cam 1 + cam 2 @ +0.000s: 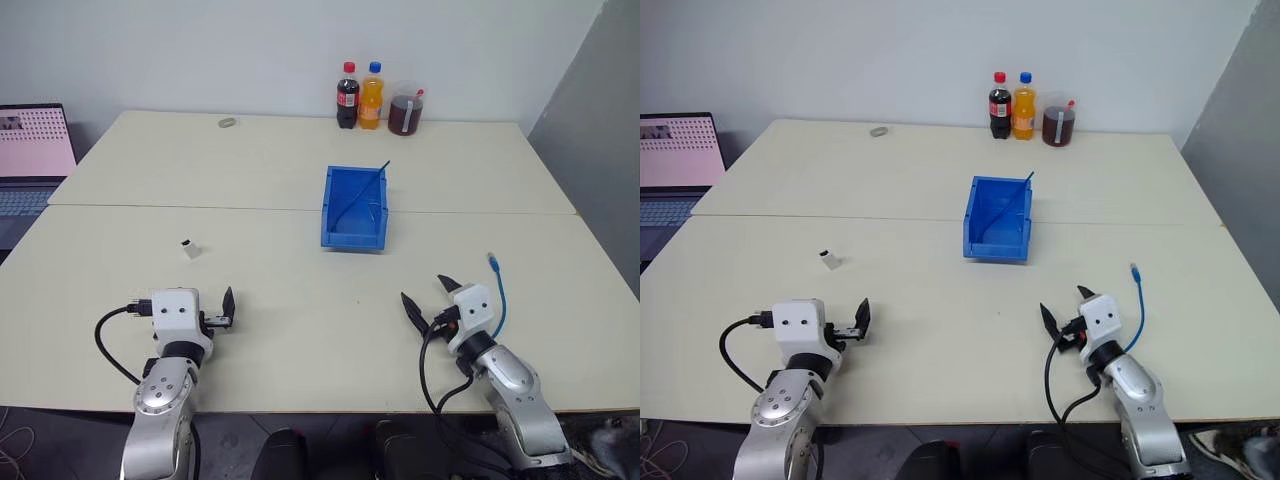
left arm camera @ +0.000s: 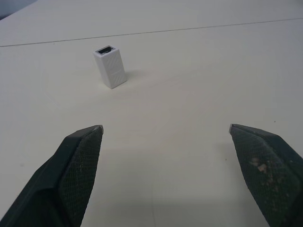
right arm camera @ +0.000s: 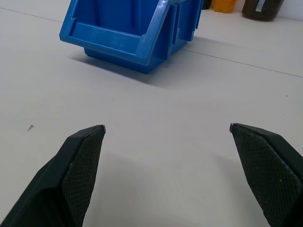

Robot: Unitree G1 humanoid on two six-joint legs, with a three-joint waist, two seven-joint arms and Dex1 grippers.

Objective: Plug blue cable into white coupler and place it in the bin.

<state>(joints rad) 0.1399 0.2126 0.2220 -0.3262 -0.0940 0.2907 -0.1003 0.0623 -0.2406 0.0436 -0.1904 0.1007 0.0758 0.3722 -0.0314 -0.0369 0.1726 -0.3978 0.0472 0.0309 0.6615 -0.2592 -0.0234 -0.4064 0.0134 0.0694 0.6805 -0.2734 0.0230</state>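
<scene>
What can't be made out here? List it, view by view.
- Blue cable: head views; its lower stretch is hidden behind the right gripper and arm, so its full length is unclear.
- White coupler: left wrist view shows one dark opening; the opposite end faces the table.
- Bin: right wrist view; cut off by the top edge, inside only partly seen.
- Small object at the far table edge: too small to identify.

- A plain office or lab room set up for robot trials.
- Two cream rectangular tables (image 1: 250, 170) pushed together before a bare white wall (image 1: 200, 50).
- An open laptop with a pink screen (image 1: 35, 145) at the left edge.
- Cola bottle (image 1: 347, 96), orange soda bottle (image 1: 371, 96) and a jar of dark drink (image 1: 405, 109) by the wall.
</scene>
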